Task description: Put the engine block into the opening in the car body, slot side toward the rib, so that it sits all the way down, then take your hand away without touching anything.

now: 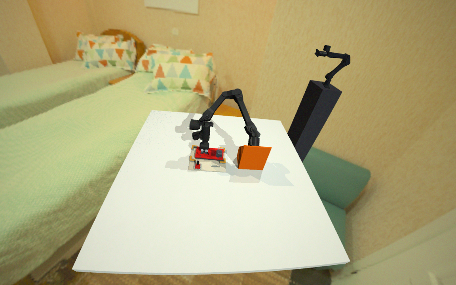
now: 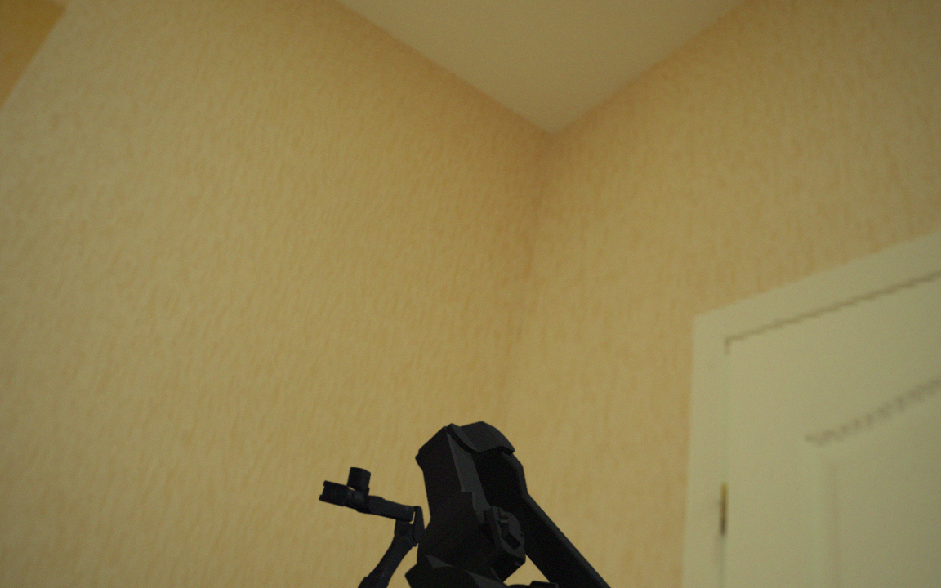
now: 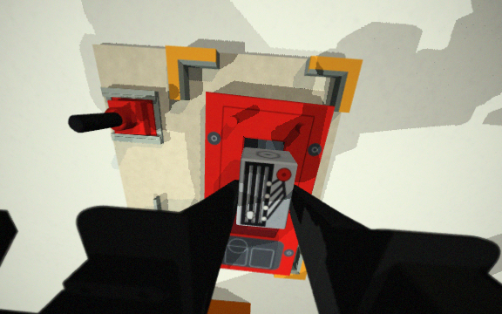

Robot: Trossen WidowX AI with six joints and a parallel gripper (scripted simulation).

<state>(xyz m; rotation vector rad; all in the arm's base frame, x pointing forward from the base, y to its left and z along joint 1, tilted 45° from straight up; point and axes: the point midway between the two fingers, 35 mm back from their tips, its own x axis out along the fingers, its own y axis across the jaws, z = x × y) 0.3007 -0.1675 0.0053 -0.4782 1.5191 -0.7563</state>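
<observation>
Engine block (image 3: 267, 189): pinched by the gripper (image 1: 204, 151) (image 3: 263, 187), over the car body (image 1: 219, 158) (image 3: 268, 126)'s opening; seating depth unclear.

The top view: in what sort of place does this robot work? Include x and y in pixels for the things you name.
It is probably a bedroom, at home or in a hotel: two beds (image 1: 59, 131) with green covers, patterned pillows (image 1: 183, 71), and a wooden headboard (image 1: 139, 44) show it.

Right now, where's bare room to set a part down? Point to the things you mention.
White tabletop (image 1: 201, 219), broad patch nearest the camera, below the beige board (image 1: 206, 169) (image 3: 155, 170). Crowded: red car body (image 1: 209, 154) (image 3: 216, 174), with the gripper (image 1: 204, 151) (image 3: 263, 187) over it.
</observation>
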